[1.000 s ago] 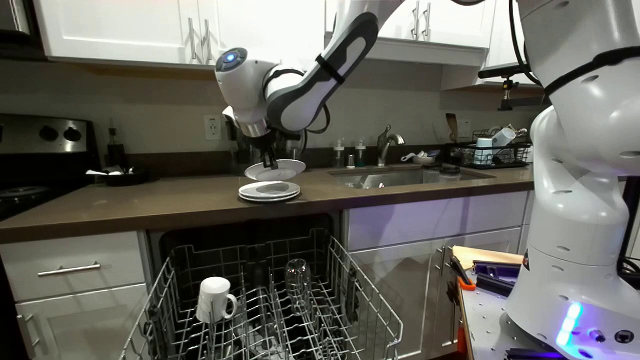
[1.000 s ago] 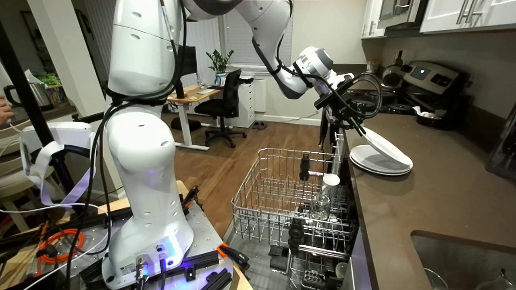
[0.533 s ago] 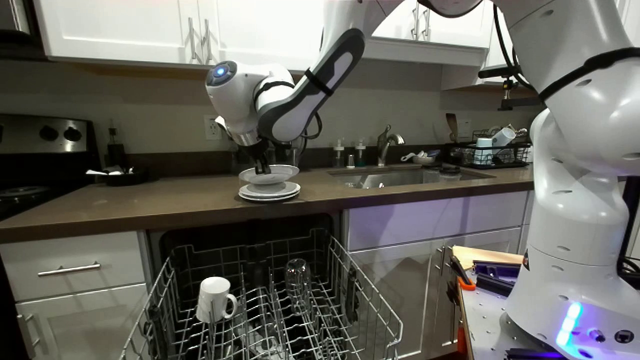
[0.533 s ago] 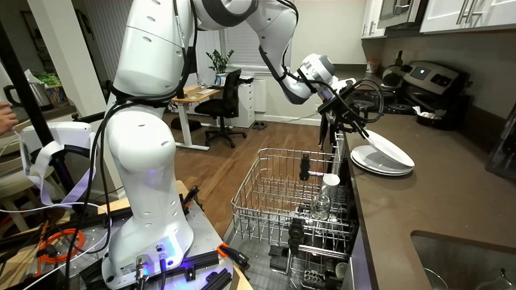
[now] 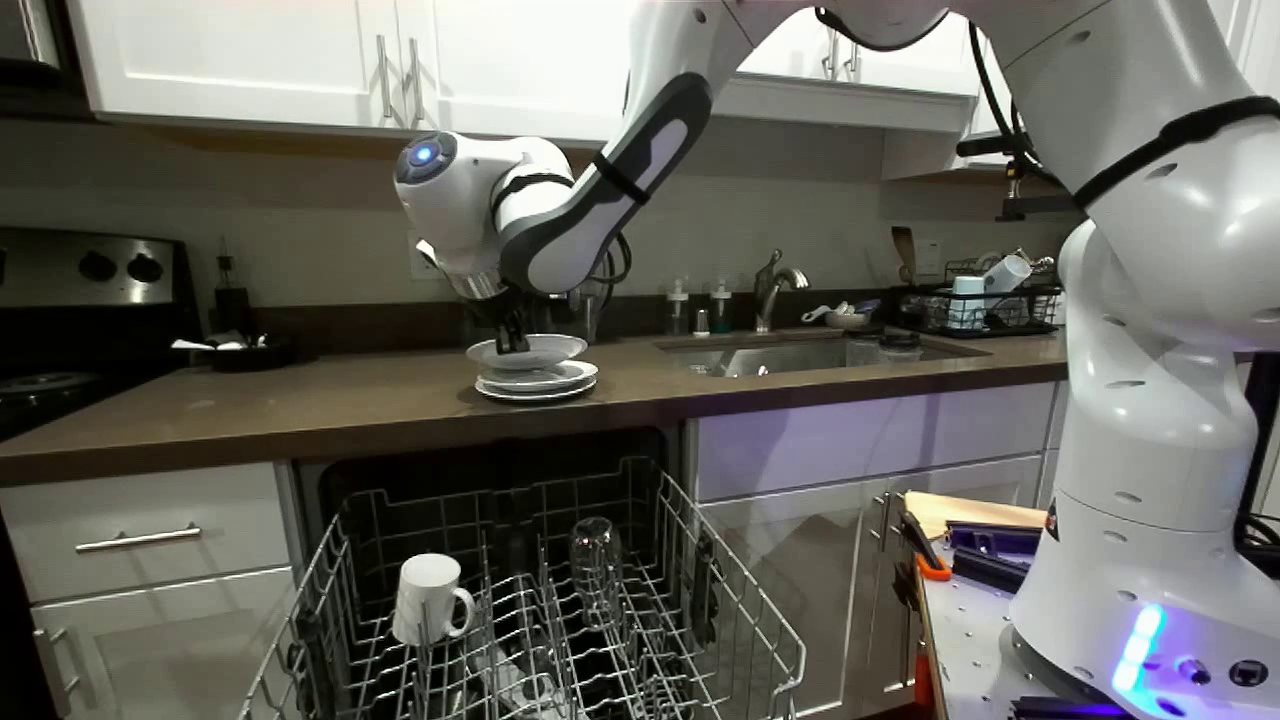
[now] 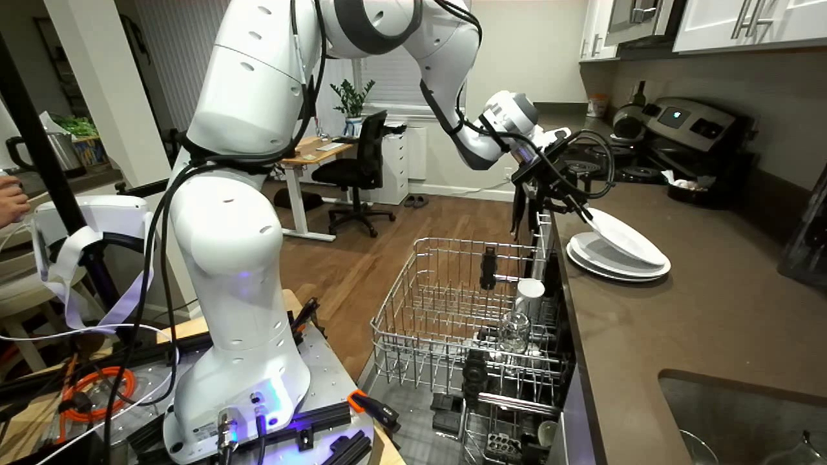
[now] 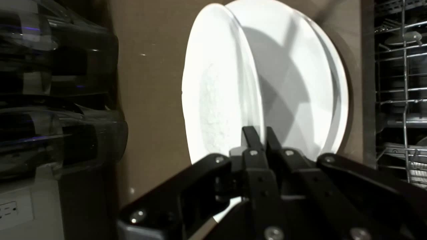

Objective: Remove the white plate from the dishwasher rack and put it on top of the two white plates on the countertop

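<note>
My gripper (image 7: 261, 136) is shut on the rim of the white plate (image 7: 213, 86), one finger on each side. The plate is tilted, and its far edge is low over the stack in an exterior view (image 6: 630, 240). That edge seems to touch the stack, but the contact is partly hidden. The two white plates (image 7: 302, 83) lie stacked on the brown countertop (image 6: 723, 323), close to its front edge. The upper plate of the stack sits off-centre on the lower one. The dishwasher rack (image 6: 446, 240) is pulled out below the countertop.
The rack holds a white mug (image 5: 425, 595) and a clear glass (image 5: 595, 560). Dark glossy objects (image 7: 66, 63) stand by the wall behind the plates. A sink (image 5: 770, 358) with a faucet (image 5: 768, 285) lies along the counter, and a stove (image 5: 90, 290) is at the far end.
My gripper and the held plate have moved down and leftward in an exterior view, closer to the stack. The stack has slid slightly, and its upper plate has shifted on the lower one.
</note>
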You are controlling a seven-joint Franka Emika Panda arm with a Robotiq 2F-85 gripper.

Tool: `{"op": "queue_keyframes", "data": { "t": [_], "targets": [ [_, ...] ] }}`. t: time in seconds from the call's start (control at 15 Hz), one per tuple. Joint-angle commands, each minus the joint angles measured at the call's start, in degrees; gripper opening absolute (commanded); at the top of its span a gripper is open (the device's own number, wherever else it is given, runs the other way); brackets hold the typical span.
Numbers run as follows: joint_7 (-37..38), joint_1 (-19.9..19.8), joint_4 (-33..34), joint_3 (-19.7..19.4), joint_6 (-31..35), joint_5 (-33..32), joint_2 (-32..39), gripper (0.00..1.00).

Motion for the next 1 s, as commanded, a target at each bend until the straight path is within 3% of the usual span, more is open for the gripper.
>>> {"op": "queue_keyframes", "data": {
  "t": [0.0,0.27,0.47,0.93],
  "targets": [
    [1.0,0.6,2.1,-0.3,-0.5,-1.1,2.6,0.02],
    [1.0,0.6,2.1,-0.5,-0.6,-1.1,2.9,0.06],
    [1.1,0.6,1.7,-0.6,-0.6,-1.0,2.9,0.28],
    [0.8,0.7,1.4,-0.6,-0.7,-0.8,4.2,0.53]
  ]
}}
